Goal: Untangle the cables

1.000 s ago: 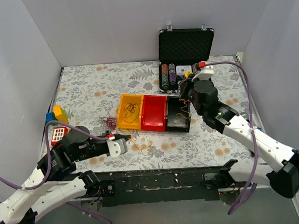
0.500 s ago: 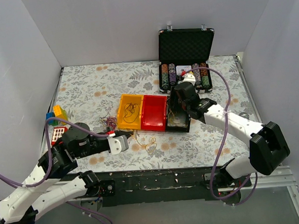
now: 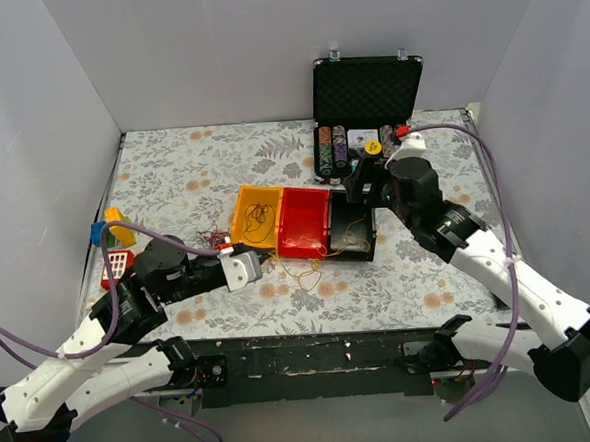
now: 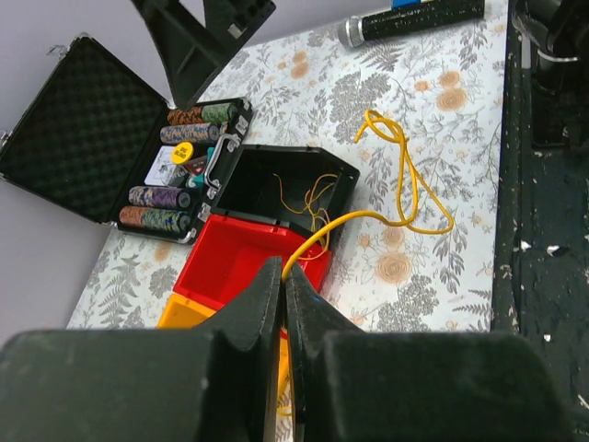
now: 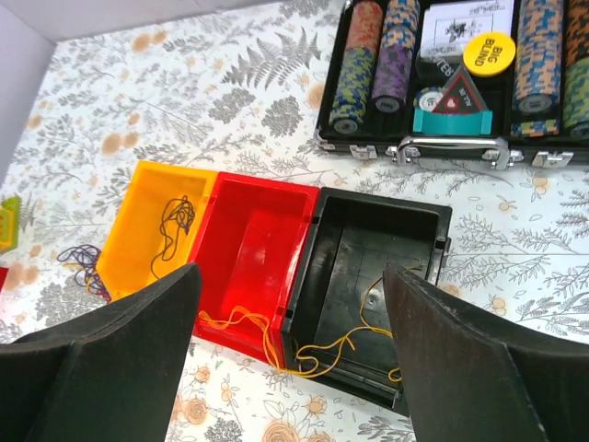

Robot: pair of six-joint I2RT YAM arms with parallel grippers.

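Observation:
My left gripper (image 3: 254,265) (image 4: 282,276) is shut on a thin yellow cable (image 4: 405,175), just in front of the yellow bin (image 3: 237,230). That cable loops over the table (image 3: 298,274) to a free end; another yellow cable trails from the red bin (image 5: 248,249) into the black bin (image 5: 405,221). My right gripper (image 3: 358,192) (image 5: 290,272) hangs open above the black bin with nothing between its fingers. A dark cable (image 5: 175,221) lies in the yellow bin. A small clump of dark purple and red cables (image 3: 211,236) sits on the table left of that bin.
An open black case of poker chips (image 3: 364,127) stands behind the bins. Coloured toy blocks (image 3: 110,232) lie at the left edge of the floral table. The black mounting rail (image 3: 313,355) runs along the near edge.
My right gripper dipped into the black bin, opened, and drew back up, leaving yellow cable in the bin. My left gripper moved right, toward the bins, with the yellow cable in it.

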